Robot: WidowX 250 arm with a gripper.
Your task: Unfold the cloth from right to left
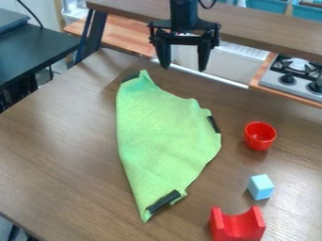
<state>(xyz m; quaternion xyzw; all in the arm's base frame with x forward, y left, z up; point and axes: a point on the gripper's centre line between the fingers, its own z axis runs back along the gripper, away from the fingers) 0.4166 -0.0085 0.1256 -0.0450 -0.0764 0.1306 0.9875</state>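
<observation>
- The black gripper [183, 69] hangs near the far edge of the brown table [56, 155], its two fingers spread apart.
- Nearer the camera than the gripper, the green cloth [160, 132] lies lengthwise, its left edge fairly straight, its right edge uneven.
- Three black strips sit on the cloth's borders: one left of the gripper, one nearer the camera, one at the cloth's near end.
- To the gripper's right and nearer the camera stand a red cup [260, 136], then a light-blue block [260, 187], then a red notched block [237, 227].
- Farther right of the gripper is a stove [287, 79].
</observation>
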